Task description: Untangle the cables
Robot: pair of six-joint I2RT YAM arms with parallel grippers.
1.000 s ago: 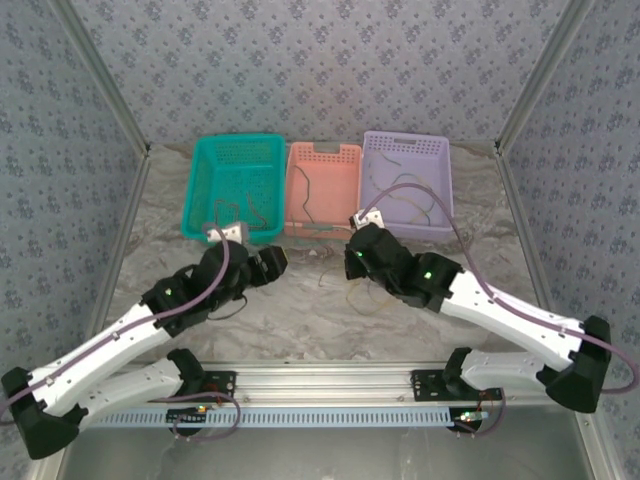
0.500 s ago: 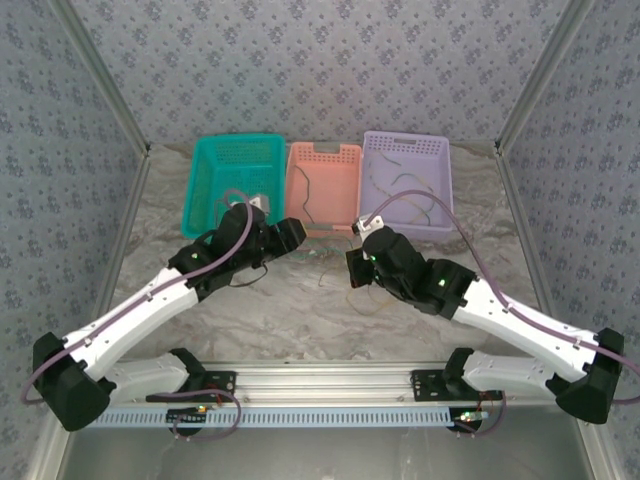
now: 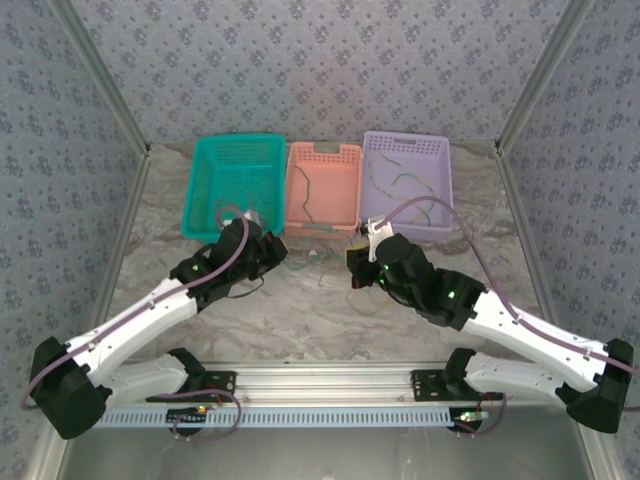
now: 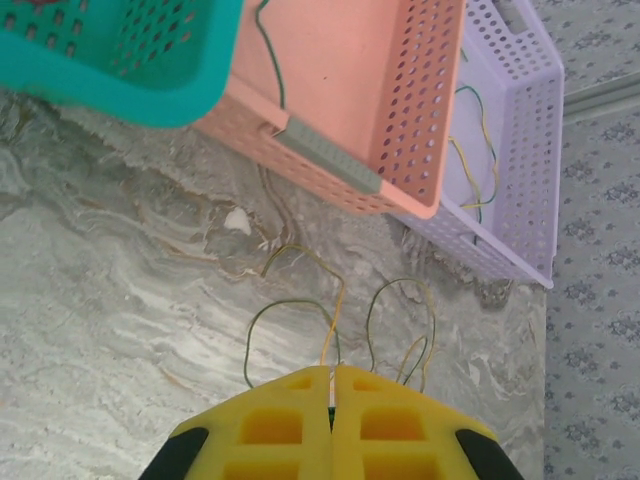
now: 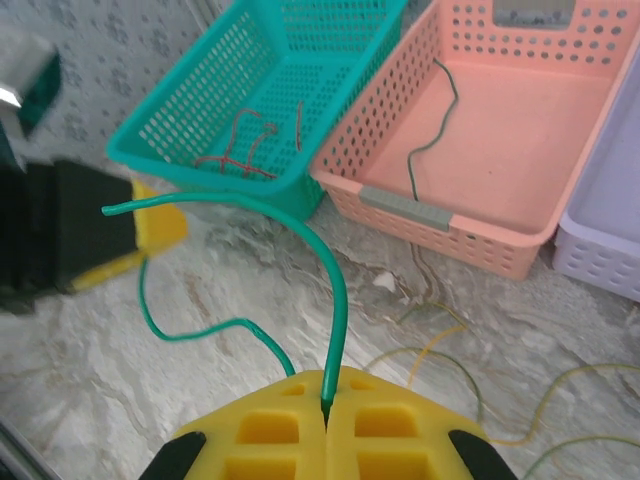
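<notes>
The cables are thin, limp wires in several colours. The boldest is a bright green cable (image 5: pixel 341 290). In the right wrist view it rises out of the seam of the right gripper (image 5: pixel 325 385) and arches over toward the teal basket (image 5: pixel 200 130), left of the pink basket (image 5: pixel 500 130), ending free in the air. A second stretch of it leaves the same fingers and snakes low to the left. The yellow fingers are pressed together with this cable pinched between them.

On the marbled table (image 3: pixel 300 310), just in front of the pink basket's near wall, lies a loose tangle of finer wires. A yellow cable (image 4: pixel 339 300) and olive-green loops (image 4: pixel 433 320) cross one another there. In the left wrist view the left gripper (image 4: pixel 331 372) has its fingers closed flush, and the yellow cable on the table passes out of sight behind them. The bright green cable appears to be nipped between the fingers, though the wire is too fine to be sure. The olive-green loops lie just beyond the fingertips, on the side toward the purple basket (image 4: pixel 520 150), right of the pink one.

From above, both grippers sit low in front of the pink basket, the left off its left corner and the right off its right corner, with the tangle between them.

Inside the pink basket lies one dark green wire (image 5: pixel 411 170). The teal basket holds reddish-brown wires (image 5: pixel 240 150), and the purple basket holds green and yellow wires (image 4: pixel 470 130).
</notes>
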